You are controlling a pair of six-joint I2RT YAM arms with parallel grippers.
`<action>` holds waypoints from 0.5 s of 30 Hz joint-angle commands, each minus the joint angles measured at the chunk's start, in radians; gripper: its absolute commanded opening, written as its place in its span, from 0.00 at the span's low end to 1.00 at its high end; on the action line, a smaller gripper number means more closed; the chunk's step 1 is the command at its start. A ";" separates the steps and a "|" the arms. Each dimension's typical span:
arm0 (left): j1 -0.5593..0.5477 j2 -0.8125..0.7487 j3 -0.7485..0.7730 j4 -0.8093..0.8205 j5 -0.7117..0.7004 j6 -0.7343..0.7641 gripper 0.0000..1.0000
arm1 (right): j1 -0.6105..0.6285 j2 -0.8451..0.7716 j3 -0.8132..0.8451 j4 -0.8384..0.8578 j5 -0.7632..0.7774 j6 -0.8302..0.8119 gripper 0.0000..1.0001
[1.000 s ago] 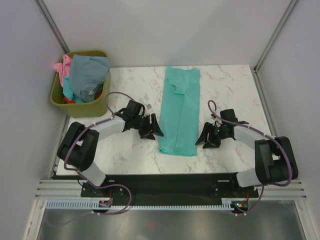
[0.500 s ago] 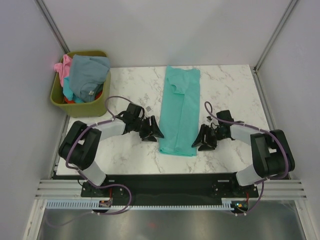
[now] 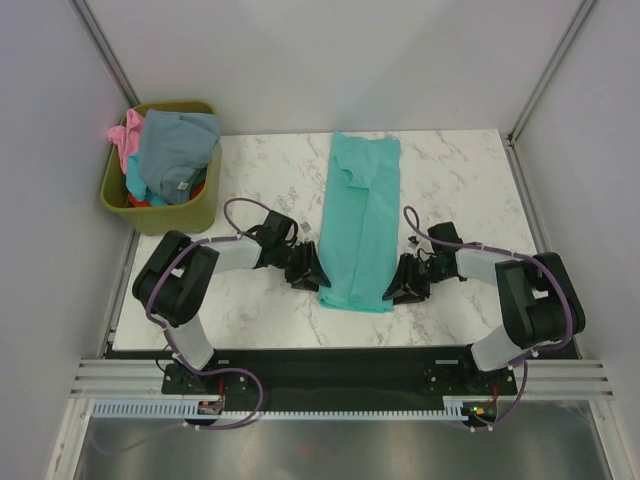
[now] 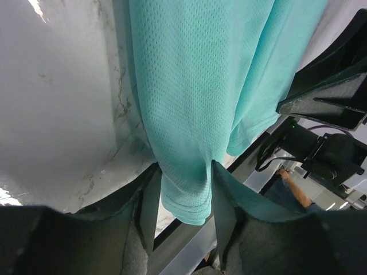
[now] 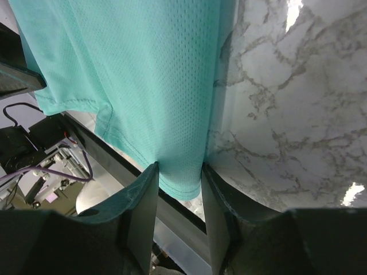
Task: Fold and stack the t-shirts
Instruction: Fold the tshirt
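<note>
A teal t-shirt lies folded into a long strip down the middle of the marble table, its hem toward the near edge. My left gripper sits at the strip's near left corner, and in the left wrist view the teal cloth is bunched between both fingers. My right gripper is at the near right corner, its fingers closing on the hem cloth from both sides. A grey-blue t-shirt and a pink one lie heaped in the bin.
An olive-green bin stands at the table's far left corner. White walls enclose the table on three sides. The near table edge and black base rail lie just in front of both grippers.
Both grippers have slid inward to the strip's near corners, and their jaws have narrowed onto the teal cloth. The t-shirt itself has not shifted.
</note>
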 commanded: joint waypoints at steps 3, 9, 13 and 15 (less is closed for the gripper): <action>-0.008 0.001 0.026 -0.015 0.040 -0.030 0.41 | 0.022 0.030 0.023 0.026 -0.037 -0.003 0.41; -0.019 0.004 0.024 -0.007 0.050 -0.027 0.26 | 0.046 0.030 0.021 0.053 -0.051 0.011 0.38; -0.024 0.001 0.026 -0.006 0.050 -0.024 0.12 | 0.054 0.030 0.018 0.078 -0.065 0.016 0.19; -0.025 -0.004 0.029 -0.006 0.049 -0.023 0.09 | 0.055 0.022 0.024 0.073 -0.053 0.011 0.00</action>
